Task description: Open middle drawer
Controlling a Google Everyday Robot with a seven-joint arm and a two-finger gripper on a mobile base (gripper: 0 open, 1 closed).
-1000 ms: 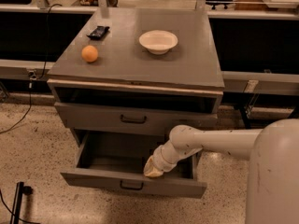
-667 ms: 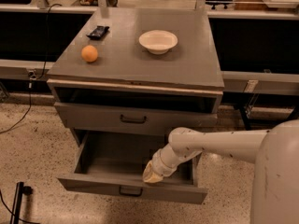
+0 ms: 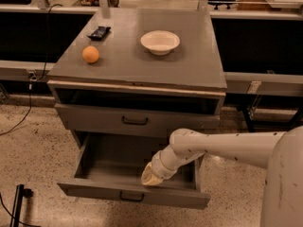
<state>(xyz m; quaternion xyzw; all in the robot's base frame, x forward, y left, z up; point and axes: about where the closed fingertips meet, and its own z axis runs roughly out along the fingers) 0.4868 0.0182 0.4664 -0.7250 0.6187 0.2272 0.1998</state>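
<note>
The middle drawer [image 3: 109, 167] is a wide, shallow grey metal drawer, pulled well out of the cabinet toward me. Its front panel carries a small dark bar handle [image 3: 132, 196]. The inside looks empty. My gripper [image 3: 150, 177] reaches down into the open drawer from the right, just behind the front panel and right of the handle. Its tip is low inside the drawer, behind the front. The drawer above [image 3: 135, 120] is closed. Anything below the open drawer is hidden by it.
The grey cabinet top [image 3: 199, 65] holds an orange [image 3: 90, 54], a white bowl [image 3: 160, 42] and a small dark packet [image 3: 99, 32]. Speckled floor lies left and in front. Dark shelving runs behind, and cables trail at the left. My white arm [image 3: 236, 148] fills the lower right.
The middle drawer has slid further out toward me, and my gripper has moved with it, staying behind its front panel.
</note>
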